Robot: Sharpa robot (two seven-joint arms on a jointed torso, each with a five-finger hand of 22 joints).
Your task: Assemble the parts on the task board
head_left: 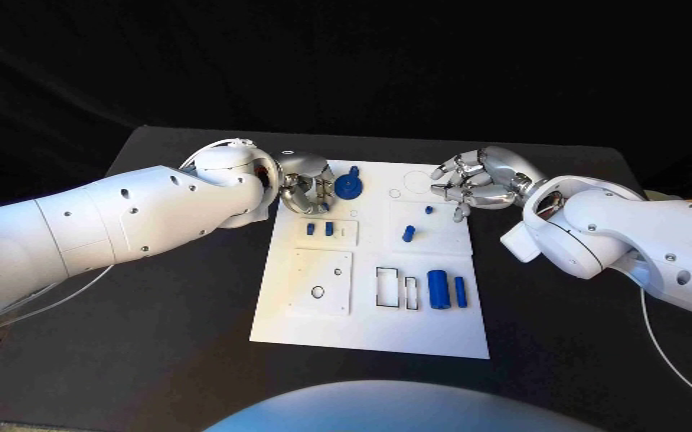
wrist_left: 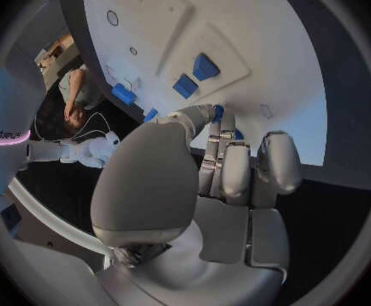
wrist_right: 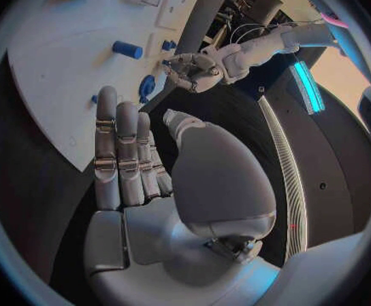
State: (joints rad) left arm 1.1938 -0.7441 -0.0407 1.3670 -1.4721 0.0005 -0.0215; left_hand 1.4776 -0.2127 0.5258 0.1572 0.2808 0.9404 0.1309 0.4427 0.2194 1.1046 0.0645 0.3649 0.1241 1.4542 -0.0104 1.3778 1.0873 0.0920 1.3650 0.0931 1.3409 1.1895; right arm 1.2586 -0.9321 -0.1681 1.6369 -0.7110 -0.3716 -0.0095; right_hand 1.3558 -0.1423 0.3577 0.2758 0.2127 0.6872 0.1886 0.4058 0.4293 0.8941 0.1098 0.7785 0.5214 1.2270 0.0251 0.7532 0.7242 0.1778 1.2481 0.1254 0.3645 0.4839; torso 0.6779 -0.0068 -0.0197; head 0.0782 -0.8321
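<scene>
While the left hand (head_left: 300, 190) is being held, fingers curled, beside a blue part (head_left: 348, 186) (contact cannot be told), the right hand (head_left: 476, 184) is being kept empty, fingers together, over the board (head_left: 368, 327).

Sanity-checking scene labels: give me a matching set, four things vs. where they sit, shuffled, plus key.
Things:
1. left hand
2. right hand
3. blue knob
4. pair of long blue cylinders

Places:
A. near right area of the task board
B. board's far right corner
C. board's far left corner
D. board's far edge, between the hands, nearer the left

Pairs: 1-C, 2-B, 3-D, 4-A
</scene>
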